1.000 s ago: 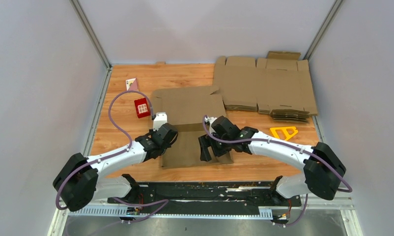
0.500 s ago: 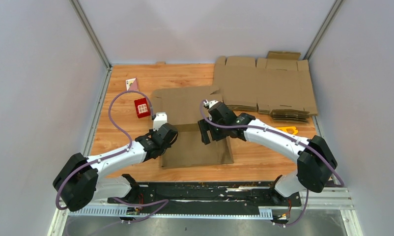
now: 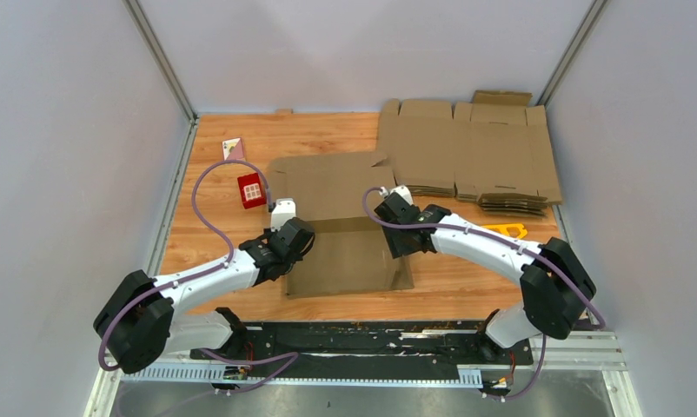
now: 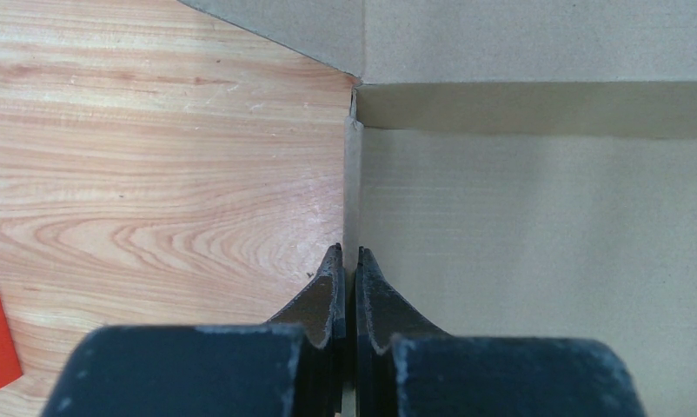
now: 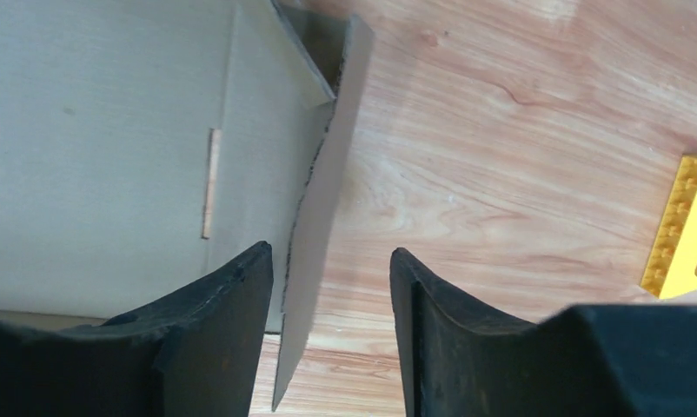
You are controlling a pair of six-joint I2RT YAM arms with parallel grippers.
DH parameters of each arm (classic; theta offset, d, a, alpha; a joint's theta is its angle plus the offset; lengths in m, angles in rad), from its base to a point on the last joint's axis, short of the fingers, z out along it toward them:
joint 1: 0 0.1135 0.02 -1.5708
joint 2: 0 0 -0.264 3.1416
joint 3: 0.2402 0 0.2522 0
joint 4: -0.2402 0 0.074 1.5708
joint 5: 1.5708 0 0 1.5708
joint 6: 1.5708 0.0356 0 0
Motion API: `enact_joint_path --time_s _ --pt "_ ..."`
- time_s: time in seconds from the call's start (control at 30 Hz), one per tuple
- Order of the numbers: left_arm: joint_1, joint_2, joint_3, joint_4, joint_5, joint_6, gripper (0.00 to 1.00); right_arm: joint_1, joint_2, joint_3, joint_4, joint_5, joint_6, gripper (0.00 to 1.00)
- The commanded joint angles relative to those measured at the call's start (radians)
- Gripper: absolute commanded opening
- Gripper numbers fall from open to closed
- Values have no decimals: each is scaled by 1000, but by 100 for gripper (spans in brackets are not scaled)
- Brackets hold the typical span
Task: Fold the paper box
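The box [image 3: 336, 187] is lying opened out in the middle of the table [image 3: 467, 287], its far panel flat on the wood and a shadowed crease running across it where the near panel begins. The left arm is stretching from its base at the near left, forearm angling up and to the right, with its wrist sitting at the left edge of the near panel. The left gripper [image 4: 347, 261] is pinching that thin left edge: its two dark fingers are pressing together with the cardboard's rim running straight in between them, wood on one side and the brown panel on the other. The right arm is bending at an elbow out on the right and reaching back leftward, its forearm crossing low over the wood to the box's right edge. The right gripper [image 5: 329, 256] is standing partly open, straddling the right side flap, which is rising on edge off the table; the flap is sitting close to the inner finger [image 5: 215, 321] and well clear of the outer one, so nothing is being gripped there. A red box [image 3: 252, 191] is resting just left of the far panel, a stack of flat sheets [image 3: 467, 156] is lying at the far right, and a yellow piece [image 5: 671, 226] is lying on the wood beyond the right gripper
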Motion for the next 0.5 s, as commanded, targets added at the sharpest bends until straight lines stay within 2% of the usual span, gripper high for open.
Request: enact_joint_path --time_s 0.0,0.07,0.1,0.47 --pt "6 3 18 -1 -69 -5 0 -2 42 -5 -3 109 21 40" --pt "7 4 18 -3 -70 -6 0 -2 74 13 -21 125 23 11" --pt "7 5 17 -3 -70 -7 0 -2 78 27 -31 128 25 1" --pt "6 14 21 4 -45 -6 0 16 -151 94 -47 -104 8 0"
